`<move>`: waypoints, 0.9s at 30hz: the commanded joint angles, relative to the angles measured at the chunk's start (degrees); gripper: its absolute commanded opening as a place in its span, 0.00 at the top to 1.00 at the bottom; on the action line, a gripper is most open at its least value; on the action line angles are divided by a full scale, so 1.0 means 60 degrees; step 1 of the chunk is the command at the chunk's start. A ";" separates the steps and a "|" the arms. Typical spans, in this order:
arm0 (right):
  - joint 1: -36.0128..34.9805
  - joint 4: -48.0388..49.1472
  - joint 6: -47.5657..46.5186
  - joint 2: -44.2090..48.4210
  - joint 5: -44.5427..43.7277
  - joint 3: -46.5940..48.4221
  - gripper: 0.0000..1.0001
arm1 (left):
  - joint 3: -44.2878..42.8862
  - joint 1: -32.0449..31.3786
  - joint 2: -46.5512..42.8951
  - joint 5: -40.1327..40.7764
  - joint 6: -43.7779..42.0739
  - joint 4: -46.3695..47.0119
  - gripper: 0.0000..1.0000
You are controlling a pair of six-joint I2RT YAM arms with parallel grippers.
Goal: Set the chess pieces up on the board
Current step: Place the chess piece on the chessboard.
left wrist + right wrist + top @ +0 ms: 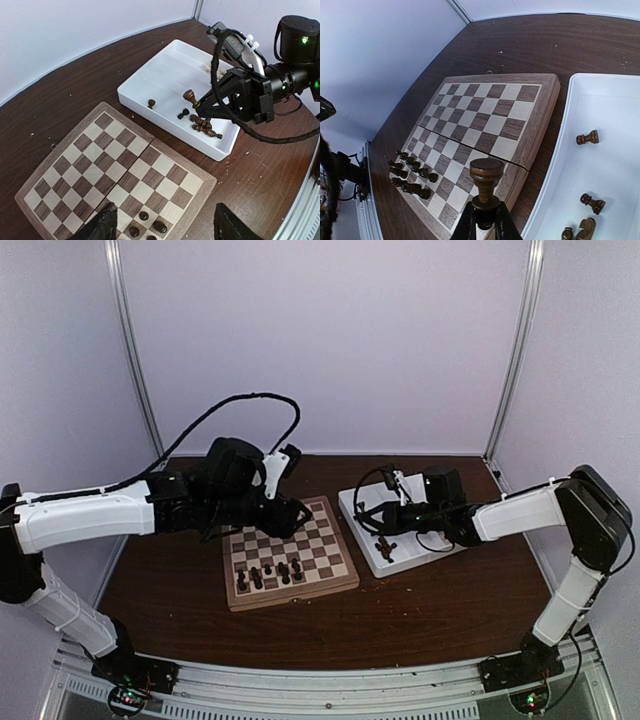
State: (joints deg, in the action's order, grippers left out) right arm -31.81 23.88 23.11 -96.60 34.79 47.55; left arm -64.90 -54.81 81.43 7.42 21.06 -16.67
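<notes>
The board lies mid-table, with several dark chess pieces standing in its near rows. My left gripper hovers over the board's near half. Its black fingers stand partly open with nothing between them, above pieces on the near squares. My right gripper is shut on the head of a dark brown chess piece, which it holds upside down. The held piece hangs above the tray's front part.
A white compartmented tray sits right of the board and holds loose dark pieces, plus pale bits at its far end. Crumbs are scattered on the brown table. White walls enclose the back and sides.
</notes>
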 commanded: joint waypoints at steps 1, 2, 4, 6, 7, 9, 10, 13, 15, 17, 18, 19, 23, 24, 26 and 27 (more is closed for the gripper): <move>0.0032 0.1187 0.0778 -0.0226 0.1178 0.0162 0.97 | -0.0486 0.0090 0.0452 0.0058 -0.0177 0.0334 0.34; 0.0033 0.1350 0.0878 -0.0256 0.1342 0.0161 0.97 | -0.0487 0.0196 0.0527 0.0207 0.0038 0.0343 0.34; 0.0030 0.1761 0.1069 -0.0339 0.1619 0.0098 0.96 | -0.0509 0.0638 0.0735 0.0124 0.0880 0.0225 0.36; 0.0036 0.2217 0.1298 -0.0452 0.1892 0.0039 0.96 | -0.0420 0.1219 0.0930 -0.0849 0.1755 0.0420 0.38; 0.0030 0.2434 0.1398 -0.0503 0.2026 0.0023 0.96 | -0.0281 0.1414 0.1017 -0.1382 0.2085 0.0771 0.39; 0.0033 0.2825 0.1625 -0.0640 0.2246 0.0008 0.95 | -0.0052 0.1547 0.1191 -0.2195 0.2500 0.1557 0.39; 0.0027 0.2913 0.1683 -0.0720 0.2312 0.0043 0.95 | -0.0098 0.1548 0.1328 -0.2459 0.2581 0.1840 0.38; 0.0021 0.2995 0.1773 -0.0956 0.2522 0.0176 0.95 | -0.0492 0.1551 0.1805 -0.3154 0.2772 0.2071 0.35; 0.0023 0.3040 0.1812 -0.1054 0.2614 0.0242 0.95 | -0.0591 0.1555 0.2039 -0.3588 0.3071 0.2483 0.33; 0.0002 0.3110 0.1874 -0.1148 0.2692 0.0288 0.95 | -0.0507 0.1547 0.2143 -0.3752 0.3463 0.3088 0.34; -0.0013 0.3134 0.1899 -0.1183 0.2711 0.0292 0.95 | -0.0451 0.1547 0.2164 -0.3761 0.3664 0.3307 0.35; -0.0013 0.3194 0.1928 -0.1209 0.2733 0.0293 0.95 | -0.0402 0.1546 0.2189 -0.3783 0.3827 0.3483 0.36; -0.0040 0.3473 0.2174 -0.1353 0.2890 0.0351 0.95 | -0.0370 0.1546 0.2351 -0.3898 0.4147 0.3767 0.40; -0.0057 0.3584 0.2272 -0.1381 0.2933 0.0344 0.95 | -0.0386 0.1546 0.2406 -0.3974 0.4213 0.3824 0.41; -0.0086 0.3786 0.2401 -0.1437 0.2999 0.0344 0.95 | -0.0401 0.1546 0.2593 -0.4264 0.4336 0.4098 0.47; -0.0107 0.3841 0.2428 -0.1435 0.3025 0.0351 0.95 | -0.0427 0.1546 0.2711 -0.4411 0.4411 0.4245 0.50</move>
State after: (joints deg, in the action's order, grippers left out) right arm -31.92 42.35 35.83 -104.57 51.00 48.18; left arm -66.32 -45.47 95.11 -14.92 44.66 2.00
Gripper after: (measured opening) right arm 0.100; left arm 0.542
